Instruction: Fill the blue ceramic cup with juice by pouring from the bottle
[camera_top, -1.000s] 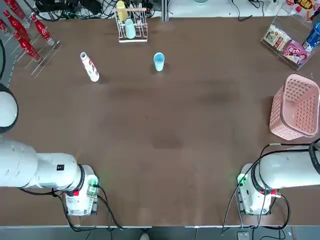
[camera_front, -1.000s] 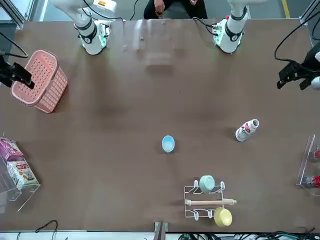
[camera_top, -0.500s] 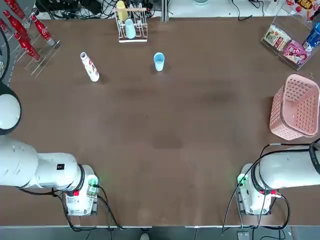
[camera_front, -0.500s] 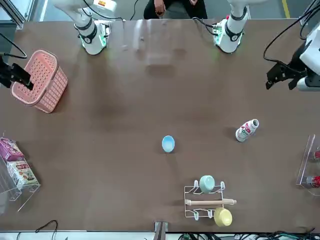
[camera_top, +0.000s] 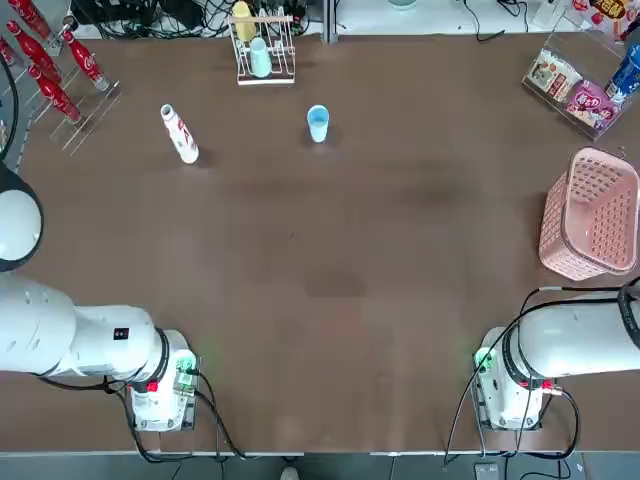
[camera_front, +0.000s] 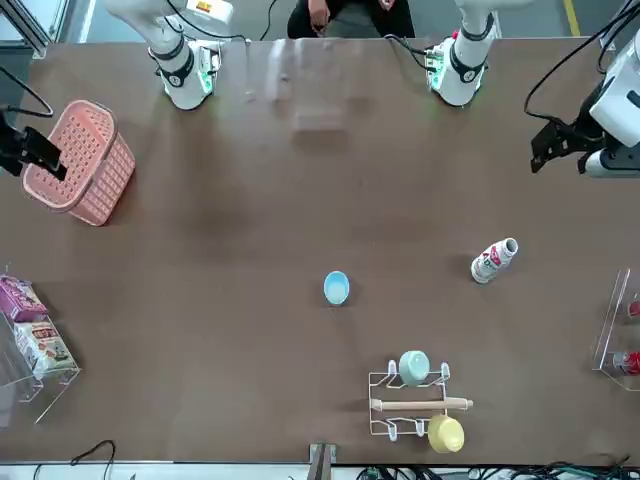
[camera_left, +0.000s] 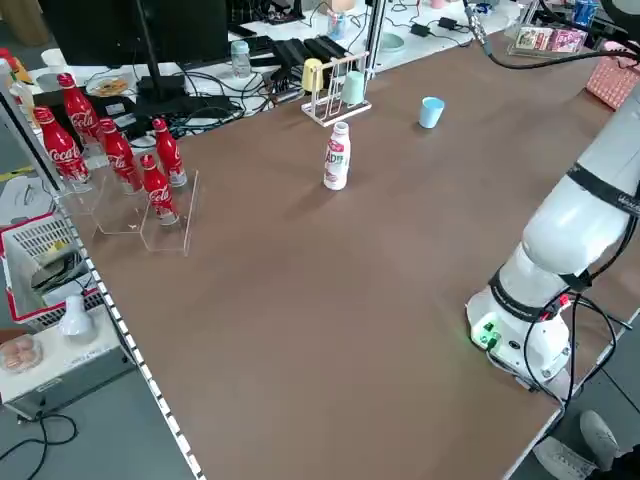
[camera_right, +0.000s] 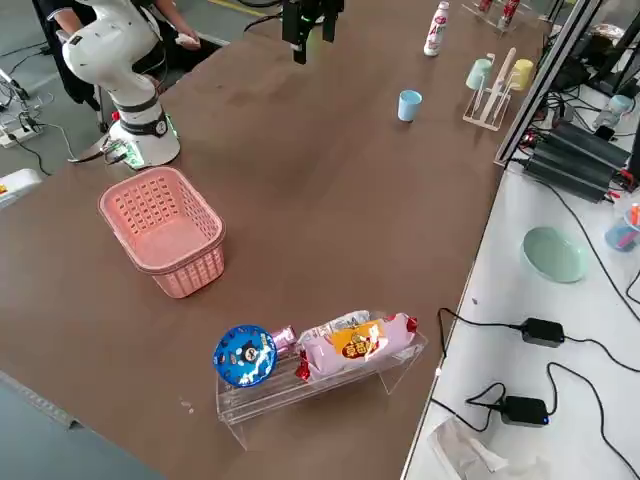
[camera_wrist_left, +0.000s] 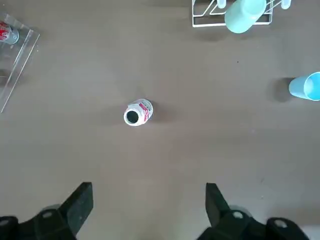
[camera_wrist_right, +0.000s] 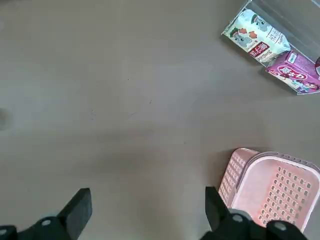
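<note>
Our left gripper (camera_wrist_left: 149, 212) hung near table edge, jaws released. Right parked beyond pink basket (camera_front: 80, 162), jaws spread. Bottle (camera_front: 494, 260), blue cup (camera_front: 336, 288) stood apart.

Cuts off the left arm (camera_top: 80, 335) at the top view's left edge, the right arm (camera_top: 580, 340) at its right; crops the person (camera_front: 350, 18) along the front view's top edge.

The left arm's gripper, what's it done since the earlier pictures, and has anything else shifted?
The left gripper has moved a little in from the table's left edge, open and holding nothing. The bottle, the blue cup and the right gripper stayed as they were.
</note>
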